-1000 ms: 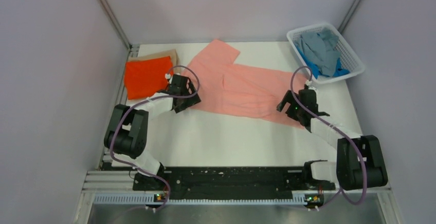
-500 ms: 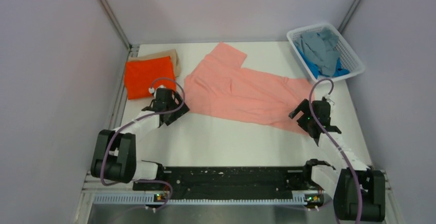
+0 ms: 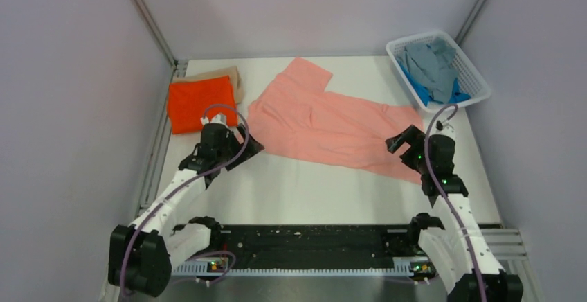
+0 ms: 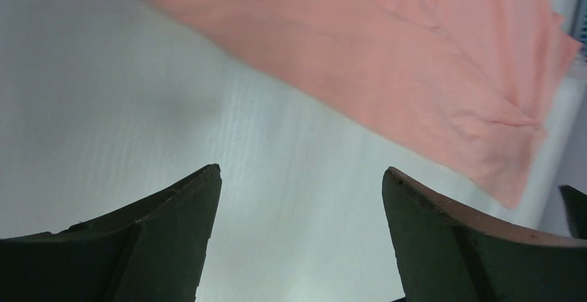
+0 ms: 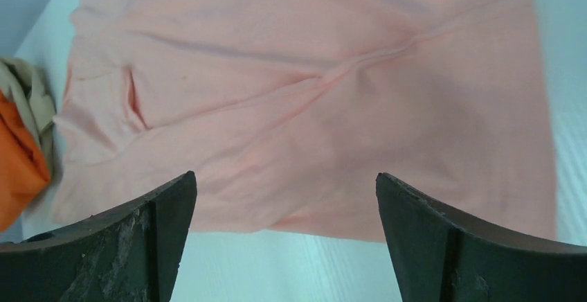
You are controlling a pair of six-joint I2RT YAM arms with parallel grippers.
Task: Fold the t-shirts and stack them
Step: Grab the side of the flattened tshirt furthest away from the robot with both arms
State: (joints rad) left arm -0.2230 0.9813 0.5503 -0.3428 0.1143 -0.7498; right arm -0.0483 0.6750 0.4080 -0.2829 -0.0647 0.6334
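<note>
Both arms have drawn back; left gripper [image 3: 241, 147] and right gripper [image 3: 403, 140] gape wide, empty, at either end of the salmon pink t-shirt [image 3: 325, 125] spread mid-frame. Tan t-shirt [image 3: 232, 79], upper left, lies mostly hidden under the orange t-shirt [image 3: 197, 102].

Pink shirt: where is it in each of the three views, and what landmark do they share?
Top external: the pink shirt lies spread across the middle and right of the table.
Left wrist: it takes up the upper right.
Right wrist: it fills most of the upper picture.
Shared landmark: the white table along the shirt's near edge.
</note>
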